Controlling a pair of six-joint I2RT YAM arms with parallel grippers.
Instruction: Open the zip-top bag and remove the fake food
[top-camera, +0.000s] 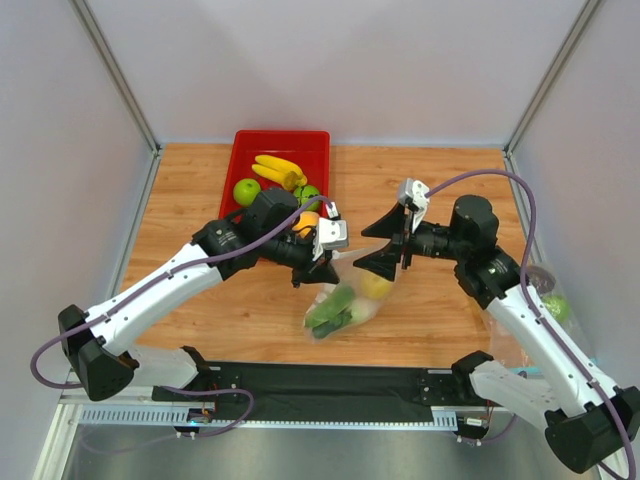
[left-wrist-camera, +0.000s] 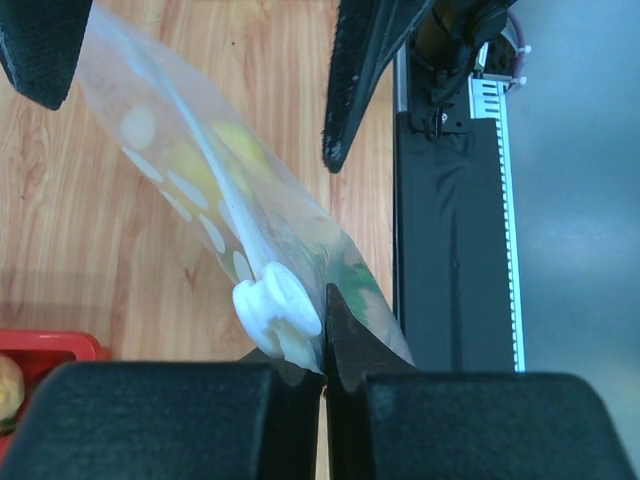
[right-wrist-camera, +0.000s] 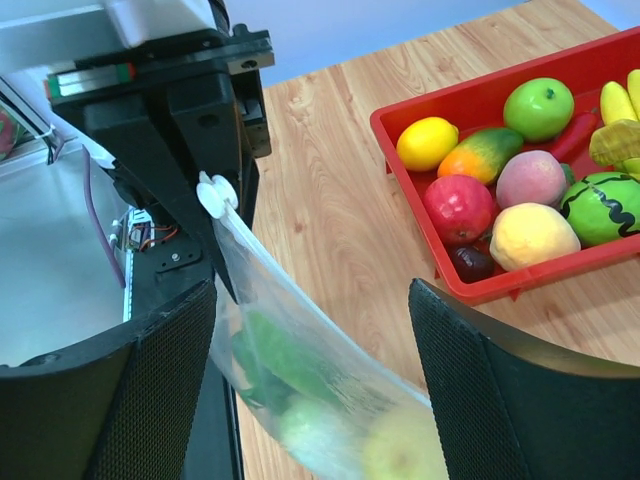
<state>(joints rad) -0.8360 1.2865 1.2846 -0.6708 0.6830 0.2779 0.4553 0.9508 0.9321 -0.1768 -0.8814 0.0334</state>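
Note:
The zip-top bag (top-camera: 345, 305) hangs tilted over the wooden table, clear plastic with white dots (left-wrist-camera: 210, 200). My left gripper (top-camera: 318, 268) is shut on its top edge (left-wrist-camera: 328, 330), right beside the white slider (left-wrist-camera: 275, 310). Fake food shows through the plastic: a dark green cucumber (right-wrist-camera: 280, 360) and a pale yellow fruit (right-wrist-camera: 410, 450). My right gripper (top-camera: 385, 243) is open, and its fingers straddle the bag's middle (right-wrist-camera: 315, 380) without touching it. The slider (right-wrist-camera: 215, 195) sits at the bag's upper end under the left gripper.
A red tray (top-camera: 240, 160) of toy fruit stands at the back left, close to the right gripper's far finger (right-wrist-camera: 540, 275). A second clear bag (top-camera: 545, 295) lies by the right wall. A black rail (top-camera: 320, 385) runs along the near edge.

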